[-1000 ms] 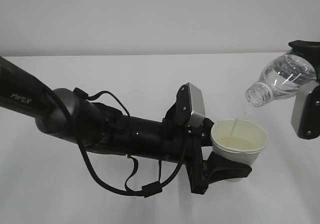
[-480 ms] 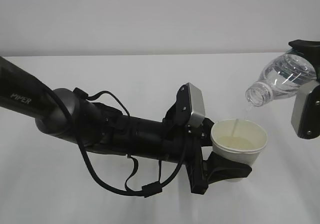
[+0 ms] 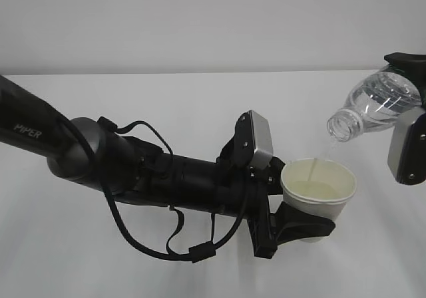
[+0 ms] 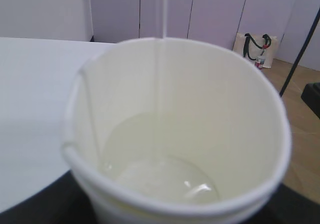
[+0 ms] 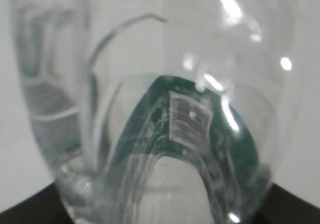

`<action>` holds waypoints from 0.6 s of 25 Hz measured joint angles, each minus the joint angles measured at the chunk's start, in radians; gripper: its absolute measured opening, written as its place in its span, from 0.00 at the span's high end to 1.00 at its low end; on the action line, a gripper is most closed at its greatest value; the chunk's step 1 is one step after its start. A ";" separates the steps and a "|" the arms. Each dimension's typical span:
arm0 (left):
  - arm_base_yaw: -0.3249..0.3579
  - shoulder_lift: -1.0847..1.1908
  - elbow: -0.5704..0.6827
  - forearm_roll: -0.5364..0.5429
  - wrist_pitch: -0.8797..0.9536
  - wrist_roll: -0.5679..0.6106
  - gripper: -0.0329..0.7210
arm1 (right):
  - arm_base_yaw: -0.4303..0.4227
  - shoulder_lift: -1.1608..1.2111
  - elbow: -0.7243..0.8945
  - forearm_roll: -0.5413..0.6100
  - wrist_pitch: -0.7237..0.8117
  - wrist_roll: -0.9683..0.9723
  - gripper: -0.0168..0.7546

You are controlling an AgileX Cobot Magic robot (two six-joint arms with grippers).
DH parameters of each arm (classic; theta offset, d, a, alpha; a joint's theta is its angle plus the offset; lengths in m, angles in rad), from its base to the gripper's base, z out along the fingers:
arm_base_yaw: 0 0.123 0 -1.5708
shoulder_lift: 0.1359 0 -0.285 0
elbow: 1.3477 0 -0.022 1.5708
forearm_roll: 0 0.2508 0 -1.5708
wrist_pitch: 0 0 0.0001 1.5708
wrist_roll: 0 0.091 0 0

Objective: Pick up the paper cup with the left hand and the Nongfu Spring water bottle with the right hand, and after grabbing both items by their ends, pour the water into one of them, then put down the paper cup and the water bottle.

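Exterior view, left hand (image 3: 293, 226) fingers clasping paper cup (image 3: 318, 195), right hand (image 3: 409, 138) fingers gripping tilted bottle (image 3: 376, 106)

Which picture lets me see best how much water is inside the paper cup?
The left wrist view: it looks at a slant into the paper cup, showing the water pooled at the bottom and the thin stream falling in. The exterior view shows the cup from the side, its pool only partly. The right wrist view shows only the bottle.
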 joint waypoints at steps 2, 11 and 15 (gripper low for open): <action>0.000 0.000 0.000 0.000 0.000 0.000 0.34 | 0.000 0.000 0.000 0.000 -0.002 0.000 0.41; 0.000 0.000 0.000 0.001 0.000 0.000 0.34 | 0.000 0.000 0.000 0.000 -0.006 -0.005 0.41; 0.000 0.000 0.000 0.002 0.000 0.000 0.34 | 0.000 0.008 0.000 0.000 -0.008 -0.005 0.41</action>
